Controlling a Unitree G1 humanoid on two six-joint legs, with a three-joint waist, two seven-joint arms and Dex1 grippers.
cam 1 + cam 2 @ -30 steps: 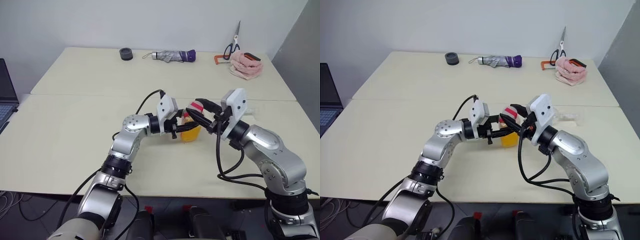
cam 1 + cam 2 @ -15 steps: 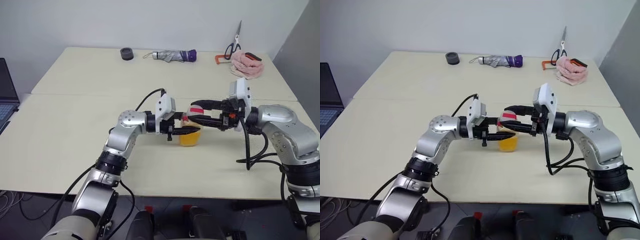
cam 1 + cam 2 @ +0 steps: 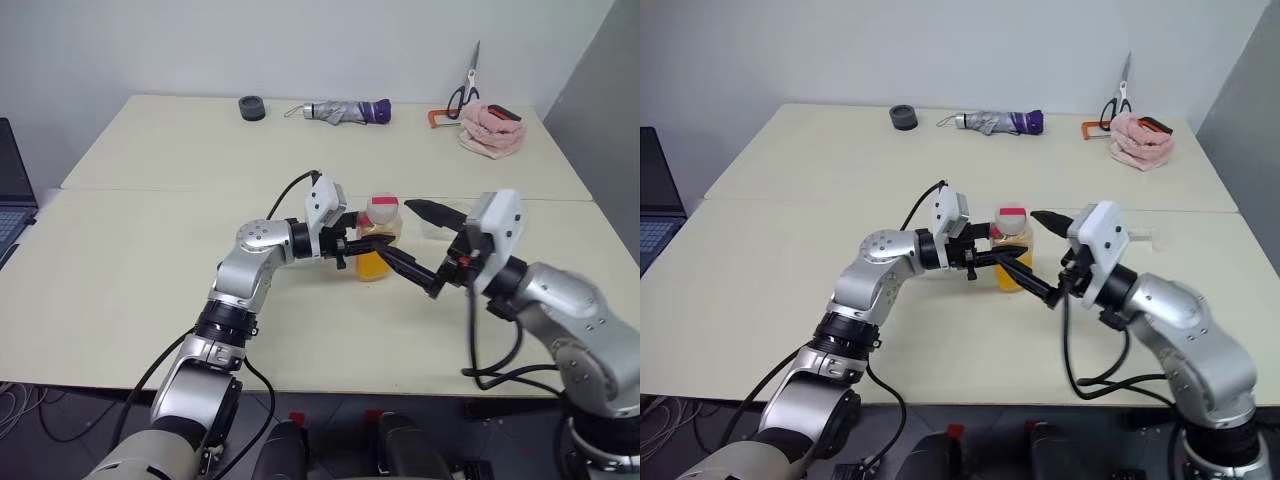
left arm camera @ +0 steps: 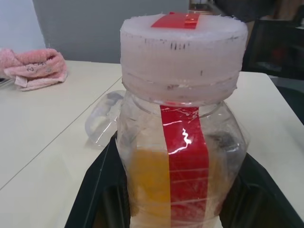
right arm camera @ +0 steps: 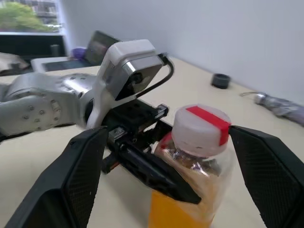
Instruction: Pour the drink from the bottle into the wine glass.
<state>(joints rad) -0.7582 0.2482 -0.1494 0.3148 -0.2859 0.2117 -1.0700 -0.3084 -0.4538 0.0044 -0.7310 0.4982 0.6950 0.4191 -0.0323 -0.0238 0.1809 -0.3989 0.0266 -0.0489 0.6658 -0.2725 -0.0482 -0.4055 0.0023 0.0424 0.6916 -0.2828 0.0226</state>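
Cap on: unscrew it first.
Your left claw (image 3: 352, 247) grips the bottle (image 3: 380, 240) mid-frame; close the wide right claw (image 3: 420, 245) squarely round the cap (image 3: 383, 206).

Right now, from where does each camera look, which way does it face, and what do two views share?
Head views: from the head, forward and down at the table; both arms show.
Left wrist view: along the left fingers at the bottle they clamp, the wine glass behind.
Right wrist view: between the open right fingers at the bottle and left gripper.
Shared: the capped bottle appears in all views.
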